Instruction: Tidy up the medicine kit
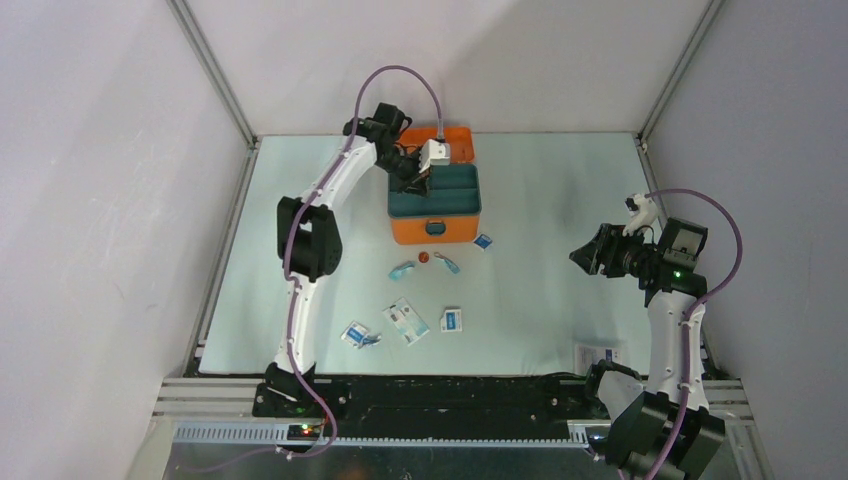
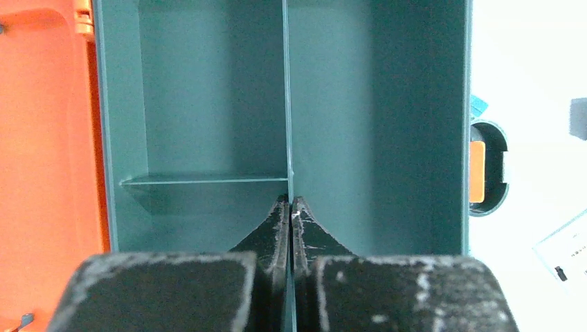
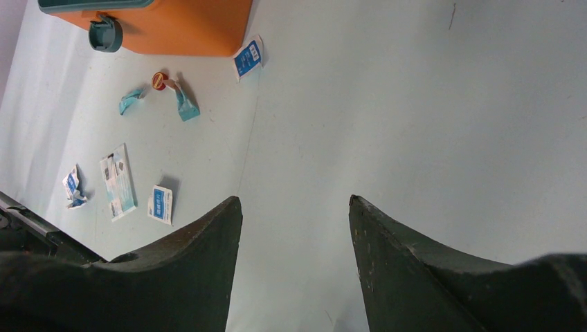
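The orange medicine kit [image 1: 432, 231] stands open at the table's far middle, its lid [image 1: 459, 137] tipped back and its teal latch [image 1: 434, 227] facing the arms. A dark teal compartment tray [image 1: 447, 192] sits in it. My left gripper [image 1: 419, 181] reaches into the tray; in the left wrist view it [image 2: 290, 201] is shut on the tray's thin centre divider [image 2: 286, 90], one finger on each side. Orange lid [image 2: 41, 138] shows at the left there. My right gripper [image 1: 586, 256] hovers open and empty over bare table at the right, and the right wrist view shows it [image 3: 295, 202] the same.
Loose items lie in front of the kit: a blue-white packet [image 1: 484, 241], a teal wrapper [image 1: 402, 270], a red cap [image 1: 423, 258], a flat box [image 1: 405, 320], a small sachet [image 1: 452, 320] and a crumpled packet [image 1: 357, 335]. A white leaflet [image 1: 597, 353] lies by the right arm's base.
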`<state>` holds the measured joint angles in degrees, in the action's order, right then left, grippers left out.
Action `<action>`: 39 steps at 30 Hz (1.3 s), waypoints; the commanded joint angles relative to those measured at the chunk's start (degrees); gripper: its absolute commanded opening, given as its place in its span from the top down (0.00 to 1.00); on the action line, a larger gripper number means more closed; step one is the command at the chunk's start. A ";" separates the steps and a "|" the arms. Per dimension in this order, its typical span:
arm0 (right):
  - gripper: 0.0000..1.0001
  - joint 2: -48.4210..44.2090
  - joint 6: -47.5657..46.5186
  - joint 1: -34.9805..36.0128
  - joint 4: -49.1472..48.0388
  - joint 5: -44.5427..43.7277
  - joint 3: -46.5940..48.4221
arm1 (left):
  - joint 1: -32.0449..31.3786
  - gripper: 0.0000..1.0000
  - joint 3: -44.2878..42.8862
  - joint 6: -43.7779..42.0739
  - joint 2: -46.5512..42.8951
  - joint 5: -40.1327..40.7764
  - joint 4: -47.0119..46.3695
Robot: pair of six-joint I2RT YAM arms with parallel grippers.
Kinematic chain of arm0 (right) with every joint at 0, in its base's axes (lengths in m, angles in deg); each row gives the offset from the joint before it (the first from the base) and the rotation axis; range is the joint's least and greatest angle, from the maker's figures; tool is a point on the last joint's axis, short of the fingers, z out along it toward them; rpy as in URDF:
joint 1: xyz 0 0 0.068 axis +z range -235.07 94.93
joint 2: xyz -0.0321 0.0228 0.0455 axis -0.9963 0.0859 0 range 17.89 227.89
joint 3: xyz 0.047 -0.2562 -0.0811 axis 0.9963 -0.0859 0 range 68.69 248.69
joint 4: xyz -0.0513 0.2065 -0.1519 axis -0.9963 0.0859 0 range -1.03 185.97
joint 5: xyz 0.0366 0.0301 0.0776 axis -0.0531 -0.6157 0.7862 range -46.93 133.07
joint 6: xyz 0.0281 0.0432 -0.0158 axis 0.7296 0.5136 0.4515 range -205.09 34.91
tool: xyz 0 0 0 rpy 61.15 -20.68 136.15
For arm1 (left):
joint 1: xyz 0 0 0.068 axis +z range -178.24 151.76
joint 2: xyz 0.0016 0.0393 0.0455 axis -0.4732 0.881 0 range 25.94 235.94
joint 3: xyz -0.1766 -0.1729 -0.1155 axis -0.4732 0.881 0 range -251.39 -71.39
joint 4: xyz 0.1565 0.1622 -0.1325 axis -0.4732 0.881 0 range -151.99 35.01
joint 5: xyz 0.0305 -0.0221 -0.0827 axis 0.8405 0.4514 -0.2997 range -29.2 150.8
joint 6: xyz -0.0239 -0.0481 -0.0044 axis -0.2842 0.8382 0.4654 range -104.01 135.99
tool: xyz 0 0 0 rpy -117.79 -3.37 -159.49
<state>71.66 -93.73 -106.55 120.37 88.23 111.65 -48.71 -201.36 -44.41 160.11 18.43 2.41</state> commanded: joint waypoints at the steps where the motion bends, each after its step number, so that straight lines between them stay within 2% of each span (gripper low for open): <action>1: 0.37 -0.45 -0.40 0.20 -1.61 0.89 -0.12 | -0.19 0.96 0.89 -1.43 0.05 -1.04 0.63; 3: 0.36 -0.61 -0.30 0.20 -1.63 0.89 -0.20 | -0.20 0.89 0.63 -1.05 -0.05 0.07 0.58; 5: 0.36 -0.75 -0.15 0.20 -1.81 1.03 -0.20 | -0.25 0.76 0.16 -0.29 0.05 1.40 0.51; 7: 0.36 -0.96 0.03 0.20 -1.82 1.18 -0.22 | -0.34 0.69 0.25 0.11 -0.18 2.31 0.51; 9: 0.36 -1.24 0.07 0.20 -1.85 1.30 -0.19 | -0.35 0.63 0.28 0.41 -1.07 3.13 0.44; 14: 0.35 -0.77 0.50 1.88 -2.36 0.48 0.40 | -0.10 0.59 -0.61 1.91 -7.07 4.68 0.14; 17: 0.35 1.76 -1.64 8.46 -0.59 -4.20 4.43 | -0.19 0.49 -0.73 3.88 -11.18 5.81 0.05; 20: 0.34 8.06 -4.15 16.62 3.41 -8.41 12.08 | -0.22 0.47 -1.37 10.02 -15.77 10.19 -1.01; 22: 0.34 12.87 -5.70 23.49 6.20 -11.41 16.87 | -0.21 0.46 -1.59 19.94 -18.23 14.14 -2.51; 23: 0.34 14.66 -6.35 28.09 7.13 -13.77 18.47 | -0.04 0.42 -1.03 27.50 -20.63 15.54 -3.40; 25: 0.34 19.02 -8.48 34.20 8.34 -17.07 22.03 | 0.10 0.37 3.78 36.49 -25.68 16.33 -5.16; 27: 0.35 22.14 -9.57 39.49 6.81 -19.51 24.06 | 0.11 0.36 16.60 43.75 -32.04 18.36 -9.39; 30: 0.36 27.05 -9.97 47.03 2.54 -23.49 26.63 | 0.80 0.37 30.21 52.63 -41.49 24.32 -19.20; 31: 0.38 29.36 -9.98 48.32 1.26 -24.62 27.17 | 1.06 0.37 38.19 54.23 -47.24 25.61 -22.16; 34: 0.41 33.75 -9.98 53.79 0.34 -28.33 30.31 | 2.13 0.35 53.41 59.24 -59.36 33.94 -38.50; 35: 0.42 35.73 -9.96 55.50 0.36 -28.62 31.34 | 2.51 0.34 59.77 59.60 -64.93 34.95 -41.26; 39: 0.44 39.96 -13.76 60.34 2.98 -26.87 33.02 | 6.53 0.31 69.26 62.47 -68.94 32.45 -45.24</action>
<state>109.04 -103.20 -50.27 122.58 62.64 141.02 -45.43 -138.61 10.49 95.02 48.42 -29.32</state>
